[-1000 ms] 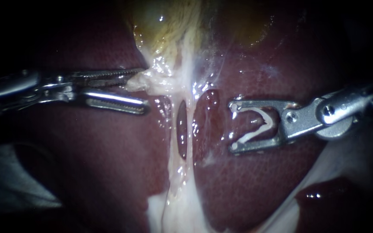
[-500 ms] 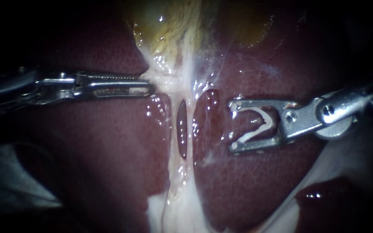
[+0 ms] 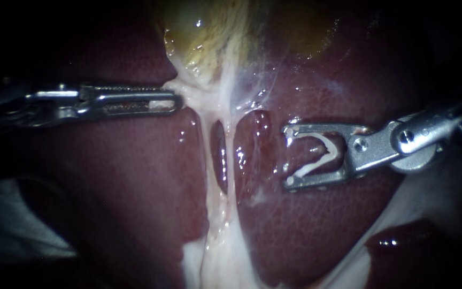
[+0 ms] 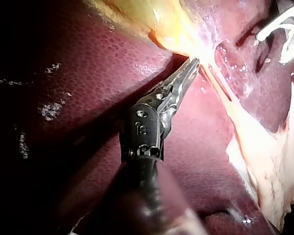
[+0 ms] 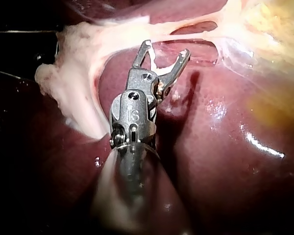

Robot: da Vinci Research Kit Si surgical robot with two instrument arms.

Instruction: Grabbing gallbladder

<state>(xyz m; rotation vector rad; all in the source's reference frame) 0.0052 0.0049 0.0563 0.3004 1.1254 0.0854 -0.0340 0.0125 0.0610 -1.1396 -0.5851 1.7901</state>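
The yellowish gallbladder (image 3: 204, 32) lies above the dark red liver (image 3: 306, 230) and narrows into pale tissue. My left instrument (image 3: 175, 100) has its jaws shut on that pale tissue at the gallbladder's lower end and draws it taut to the left. The left wrist view shows the same grip (image 4: 193, 66) just below the gallbladder (image 4: 171, 29). Two pale strands (image 3: 232, 160) run down from the grip with a dark gap between them. My right instrument (image 3: 290, 155) hovers right of the strands with its jaws wide apart, carrying a white clip (image 3: 324, 147). Its jaws (image 5: 164, 49) stand short of the strands.
Pale fatty tissue (image 3: 215, 262) spreads out at the foot of the strands. A whitish sheet (image 3: 429, 198) lies under the right shaft, and a grey cloth (image 3: 6, 225) lies at the lower left. Liver surrounds both instruments.
My left jaws, open around the pale tissue a second ago, have closed on it and pulled it left and slightly up, stretching the strands. The right instrument has not moved.
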